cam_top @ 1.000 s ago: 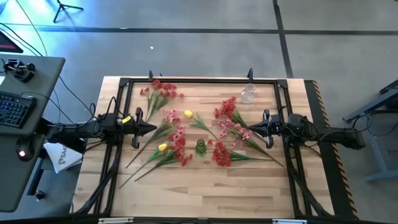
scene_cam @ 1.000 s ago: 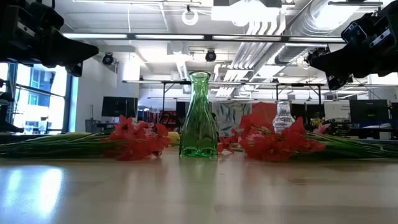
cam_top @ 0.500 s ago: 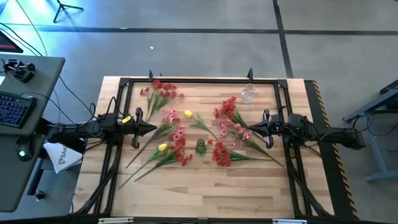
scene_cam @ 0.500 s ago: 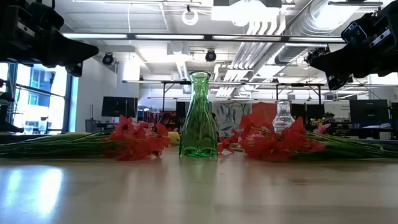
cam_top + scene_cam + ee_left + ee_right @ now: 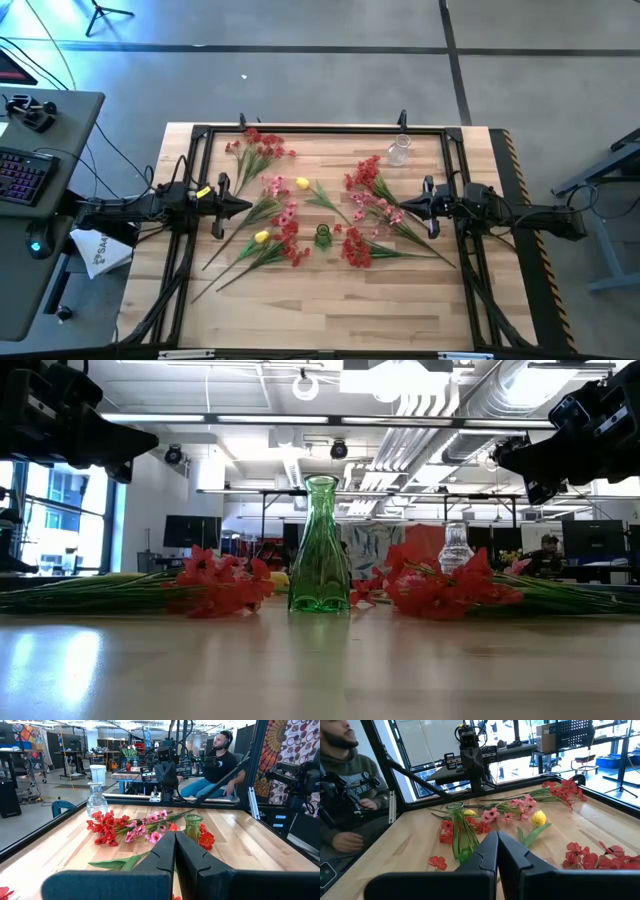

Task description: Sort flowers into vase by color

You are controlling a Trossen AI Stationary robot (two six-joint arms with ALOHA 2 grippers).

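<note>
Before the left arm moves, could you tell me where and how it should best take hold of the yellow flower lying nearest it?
Grip the yellow flower on its thin green stem, below the bloom, coming straight down from above. It lies flat on the table, stem trailing toward the left arm's side, so the left gripper probably needs its fingers set across the stem.

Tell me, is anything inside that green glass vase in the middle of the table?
The green vase looks empty: no stem shows through its glass or rises from its neck. All the flowers lie on the table around it. The clear vase looks empty too.
</note>
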